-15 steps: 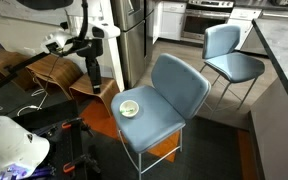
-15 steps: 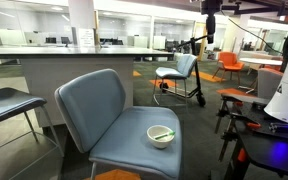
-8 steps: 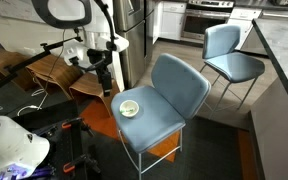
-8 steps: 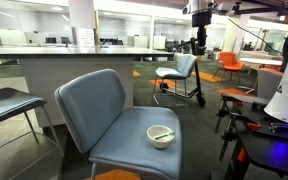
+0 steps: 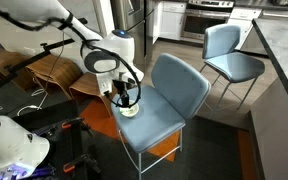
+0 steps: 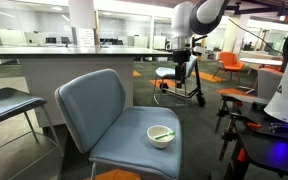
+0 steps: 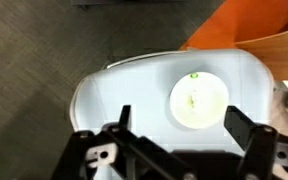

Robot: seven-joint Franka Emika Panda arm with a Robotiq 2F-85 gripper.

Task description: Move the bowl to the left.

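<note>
On the blue chair seat (image 6: pixel 124 148), the cream bowl (image 6: pixel 160 135) sits beneath the spread-apart claw (image 7: pixel 179 112).

Sm. cream bowl (image 6: pixel 161 135) upright on seat (image 6: pixel 124 142)

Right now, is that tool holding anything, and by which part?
Nothing is held. The tool hangs open above the bowl, which sits untouched on the blue chair seat.

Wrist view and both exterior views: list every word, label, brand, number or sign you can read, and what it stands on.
No text can be read in any view.
The bowl shows only a green and white marker lying in it, no letters.
The blue chair shows no label.
Anything in the background is too small and blurred to read.
</note>
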